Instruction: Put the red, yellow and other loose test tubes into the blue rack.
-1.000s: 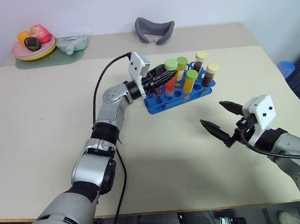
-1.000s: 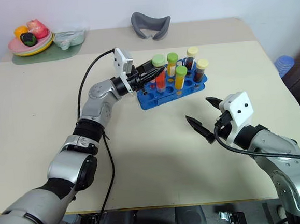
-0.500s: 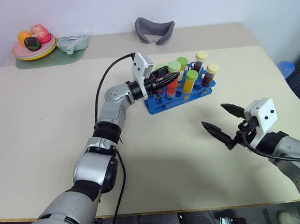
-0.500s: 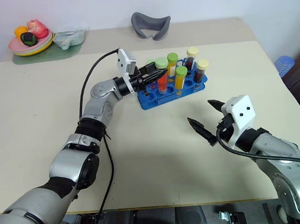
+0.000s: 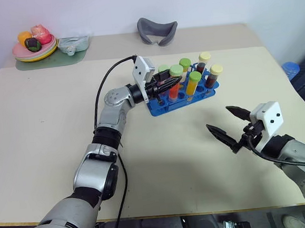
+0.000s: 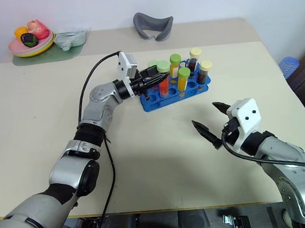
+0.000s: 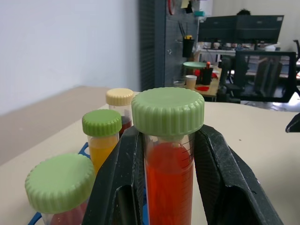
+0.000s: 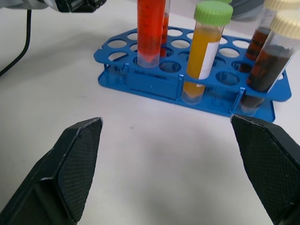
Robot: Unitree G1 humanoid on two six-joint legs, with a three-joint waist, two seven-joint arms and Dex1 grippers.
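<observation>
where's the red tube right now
The red tube is clamped in the left gripper above the near left end of the blue rack, its tip just over a front hole, beside the yellow tube.

Two robot arms in silver-grey metal shells with black joint bands. Each wrist carries a white boxy camera housing with small dark screw holes. A black cable loops to the left wrist. Each tool, left tool (image 5: pixel 174 82) and right tool (image 5: pixel 225 128), has two black pointed fingers with textured pads.
</observation>
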